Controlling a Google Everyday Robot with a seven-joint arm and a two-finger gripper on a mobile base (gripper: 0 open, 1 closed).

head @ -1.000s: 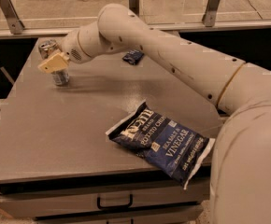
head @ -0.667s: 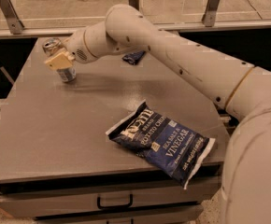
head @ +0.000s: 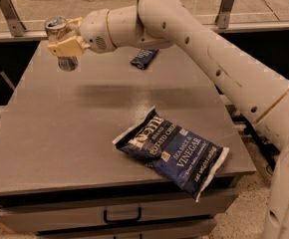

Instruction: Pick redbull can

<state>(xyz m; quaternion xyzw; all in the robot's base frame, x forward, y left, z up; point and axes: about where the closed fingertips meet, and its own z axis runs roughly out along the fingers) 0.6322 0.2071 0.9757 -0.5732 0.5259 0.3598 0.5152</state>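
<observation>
Silvery redbull can (head: 57, 25), midsection hidden, is clamped in the pincer (head: 62, 38) at the far left of the table (head: 84, 133).

Slim silvery redbull can (head: 67, 63) with shiny top rim, upright, clasped mid-body by the gripper (head: 64, 45) at the far left corner of the tabletop (head: 84, 133).

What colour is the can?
Silvery can with bluish patches, camera view. The hand grips it at the table's far-left corner.
</observation>
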